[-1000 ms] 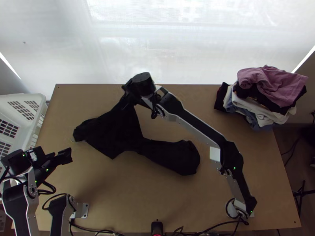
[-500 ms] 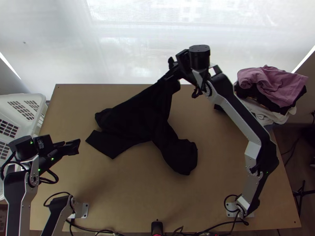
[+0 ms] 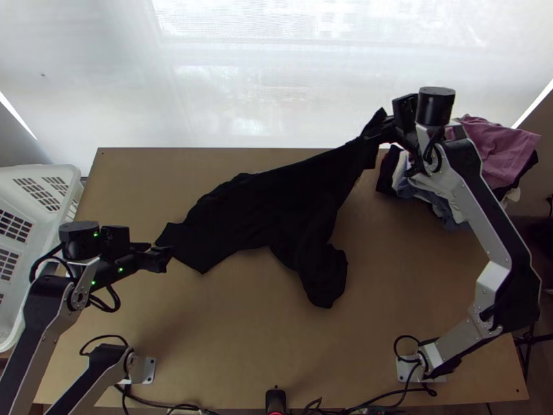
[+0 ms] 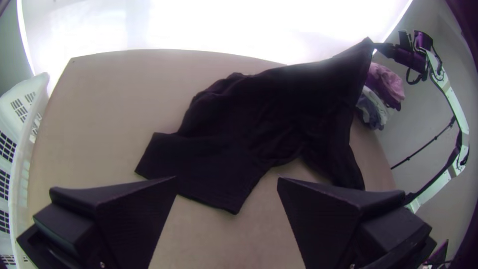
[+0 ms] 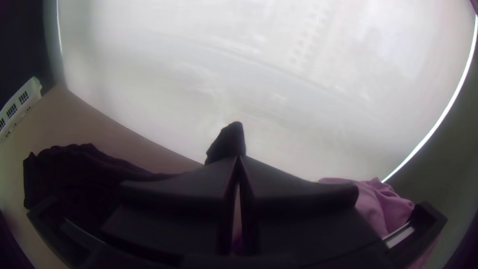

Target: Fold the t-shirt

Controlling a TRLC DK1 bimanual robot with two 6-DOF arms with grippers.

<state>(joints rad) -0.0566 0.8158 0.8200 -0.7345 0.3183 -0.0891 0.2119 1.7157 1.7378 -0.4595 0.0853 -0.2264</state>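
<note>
The black t-shirt (image 3: pixel 263 207) lies bunched and stretched across the table, one corner lifted toward the far right edge. My right gripper (image 3: pixel 375 135) holds that raised corner; in the right wrist view the right gripper (image 5: pixel 238 159) is shut with a tip of black cloth (image 5: pixel 228 143) poking out beyond it. My left gripper (image 3: pixel 164 259) stands at the shirt's left end, beside a sleeve-like flap. In the left wrist view the left gripper (image 4: pixel 226 180) is open, and the flap (image 4: pixel 199 169) lies beyond its parted fingers, with no cloth seen held.
A pile of folded clothes with a pink one on top (image 3: pixel 501 149) sits at the far right table corner, close to the right arm. A white basket (image 3: pixel 21 207) stands off the left edge. Bare tabletop (image 3: pixel 276 346) lies in front of the shirt.
My right gripper has travelled right along the far edge, pulling the shirt's corner and stretching the cloth rightward. My left gripper has moved right, up to the shirt's left end.
</note>
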